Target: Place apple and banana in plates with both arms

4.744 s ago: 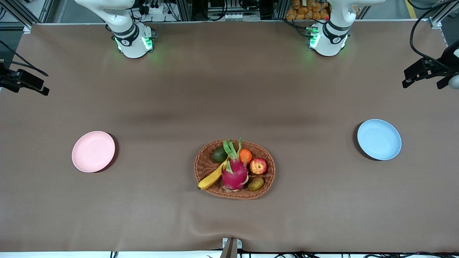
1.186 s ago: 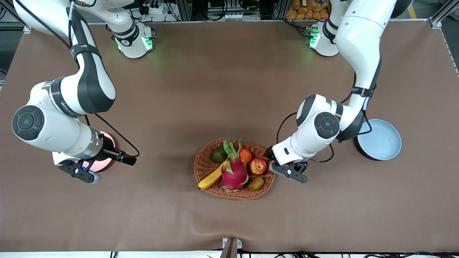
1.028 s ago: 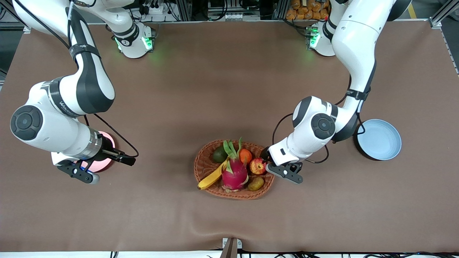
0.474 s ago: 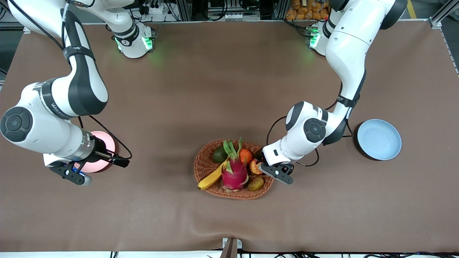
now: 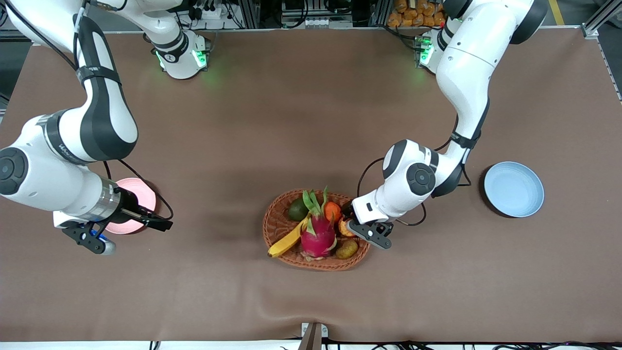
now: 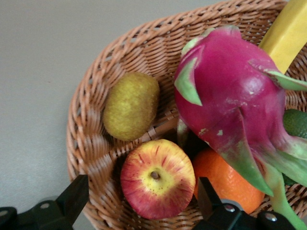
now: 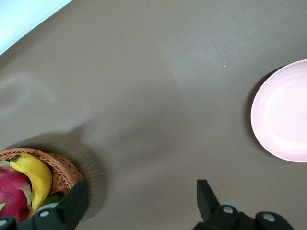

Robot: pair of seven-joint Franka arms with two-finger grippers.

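Front view: nothing placed yet. apple (image 5: 344, 227) and banana (image 5: 289, 238) sit in wicker basket (image 5: 277, 221); pink plate (image 5: 141, 194) and blue plate (image 5: 514, 189) bare.

Left wrist view: left gripper (image 6: 144, 201) wide open, empty, straddling apple; tangerine (image 6: 225, 179), dragon fruit (image 6: 230, 96), kiwi (image 6: 131, 104) crowd it.

Right wrist view: right gripper (image 7: 139, 203) open, empty, over bare table (image 7: 144, 72) between basket and pink plate.

I've brought my left gripper (image 6: 144, 201) down and across to the basket (image 5: 282, 223) until its spread fingers hang over the apple (image 6: 157, 178), now mostly hidden in the front view. My right gripper (image 7: 139, 201) has come in from the table's edge to near the pink plate (image 5: 141, 187).
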